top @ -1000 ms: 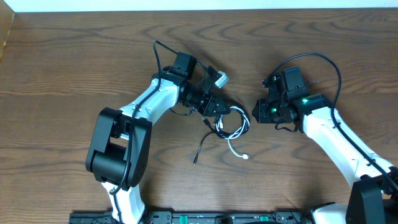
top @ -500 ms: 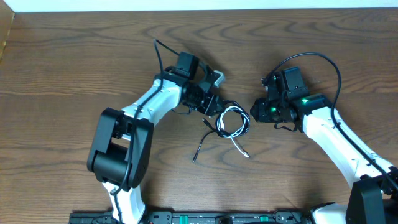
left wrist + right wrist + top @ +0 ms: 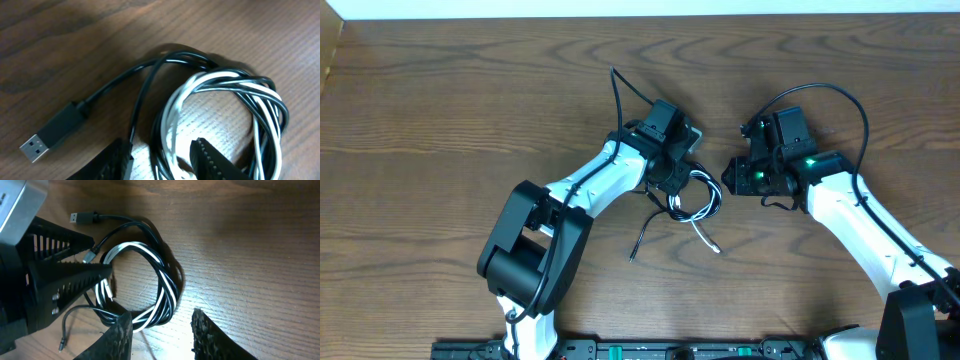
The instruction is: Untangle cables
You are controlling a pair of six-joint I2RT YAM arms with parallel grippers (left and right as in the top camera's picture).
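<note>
Cables tangled in one coil mid-table, a claw on each side.
Black cable (image 3: 50, 135) and white cable (image 3: 210, 80) loop through each other near the worktop's middle, loose tails toward the near edge. Left gripper (image 3: 157, 147) is spread, with coil strands between its fingers, and hides the coil's left part from overhead. Right gripper (image 3: 161, 317) is spread and empty, just right of the coil. Thick arm wires (image 3: 820, 90) arch over the wrists. Dark wood-grain table (image 3: 440, 100), pale strip past the far edge.

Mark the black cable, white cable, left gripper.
black cable (image 3: 61, 126): left wrist view, on its USB plug housing.
white cable (image 3: 215, 79): left wrist view, top of its loop.
left gripper (image 3: 159, 152): left wrist view, midway between fingertips.
</note>
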